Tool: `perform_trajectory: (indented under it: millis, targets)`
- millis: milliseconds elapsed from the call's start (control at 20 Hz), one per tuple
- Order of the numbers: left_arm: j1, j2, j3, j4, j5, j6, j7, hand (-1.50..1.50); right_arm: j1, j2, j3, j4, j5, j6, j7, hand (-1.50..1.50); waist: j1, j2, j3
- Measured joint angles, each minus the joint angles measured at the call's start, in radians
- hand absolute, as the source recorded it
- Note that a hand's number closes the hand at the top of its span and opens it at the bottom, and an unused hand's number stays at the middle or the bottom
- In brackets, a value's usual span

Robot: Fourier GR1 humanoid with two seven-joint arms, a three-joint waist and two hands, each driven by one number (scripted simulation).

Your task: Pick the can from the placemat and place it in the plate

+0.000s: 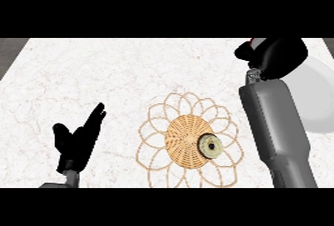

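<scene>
A kitchen counter set as for a meal: a pale marble-veined top point(98, 75) carries a woven wicker placemat point(186, 141) with looped edging at the near middle and a white plate point(320, 97) at the far right.

Counter point(117, 70): white marbled top with faint veining; dark grey strip of floor point(9, 53) beyond left edge.
</scene>
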Motion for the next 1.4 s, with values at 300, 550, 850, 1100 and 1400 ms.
perform_trajectory:
  millis: [300, 550, 850, 1100, 1400]
  targets:
    - [-0.007, -0.006, -0.002, 0.014, -0.001, -0.005, -0.006, 0.0, -0.012, 0.011, -0.127, 0.044, 0.183, -0.139, 0.026, 1.5, 0.004, 0.0, 0.003]
    - [-0.01, -0.005, 0.006, 0.017, 0.004, -0.006, 0.008, 0.0, 0.019, 0.01, -0.235, 0.075, 0.321, -0.229, 0.029, 1.5, -0.008, -0.007, 0.004]
    - [-0.003, -0.001, 0.017, 0.024, 0.011, -0.013, 0.005, 0.0, 0.066, -0.019, -0.38, 0.118, 0.41, -0.352, 0.007, 1.5, -0.019, -0.013, 0.005]
    - [-0.004, -0.009, 0.016, 0.033, 0.004, -0.008, 0.003, 0.0, 0.081, -0.065, -0.493, 0.185, 0.382, -0.477, -0.031, 1.5, -0.028, -0.018, 0.007]
    - [0.0, -0.014, 0.021, 0.029, 0.002, -0.006, 0.007, 0.0, 0.088, -0.131, -0.604, 0.33, 0.304, -0.609, -0.041, 1.5, -0.031, -0.022, 0.006]
